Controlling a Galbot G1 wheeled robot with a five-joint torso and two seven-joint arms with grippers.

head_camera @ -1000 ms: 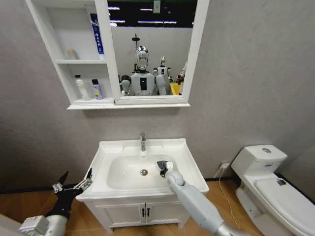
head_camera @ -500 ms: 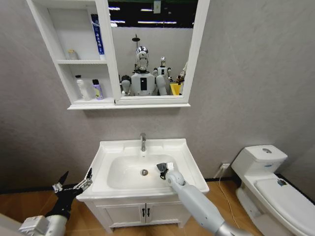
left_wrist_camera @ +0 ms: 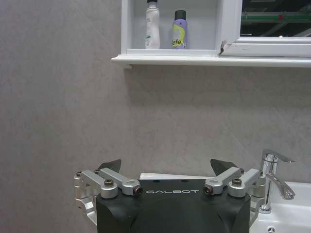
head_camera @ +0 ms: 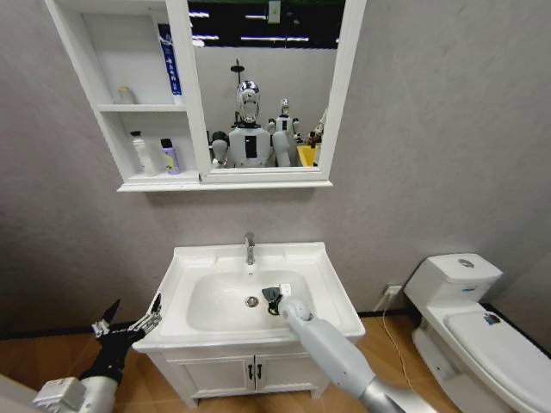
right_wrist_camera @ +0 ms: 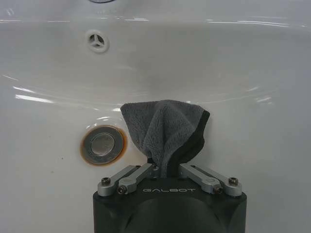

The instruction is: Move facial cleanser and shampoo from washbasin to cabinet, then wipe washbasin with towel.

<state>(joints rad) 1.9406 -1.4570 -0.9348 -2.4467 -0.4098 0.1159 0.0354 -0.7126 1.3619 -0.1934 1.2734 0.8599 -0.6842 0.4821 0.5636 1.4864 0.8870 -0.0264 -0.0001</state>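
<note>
My right gripper [head_camera: 274, 299] is down in the bowl of the white washbasin [head_camera: 323, 288], shut on the grey-black towel [right_wrist_camera: 165, 130]. The towel hangs against the bowl just beside the metal drain [right_wrist_camera: 102, 144]. The cabinet [head_camera: 110, 107] hangs at the upper left, joined to the mirror. On its lowest shelf stand a white bottle [left_wrist_camera: 152, 24] and a purple bottle [left_wrist_camera: 179, 30], and a blue tube [head_camera: 168, 60] stands on the middle shelf. I cannot tell which of these are the facial cleanser and the shampoo. My left gripper [head_camera: 129, 322] hangs open, low beside the washbasin's left edge.
A chrome tap [head_camera: 250, 248] rises at the back of the bowl. A white toilet [head_camera: 469, 323] stands to the right. Below the washbasin is a two-door vanity [head_camera: 254, 372] with black handles. A small jar [head_camera: 126, 95] sits on the cabinet's middle shelf.
My right gripper has slid left across the bowl with the towel, ending close to the drain. The left arm has stayed still.
</note>
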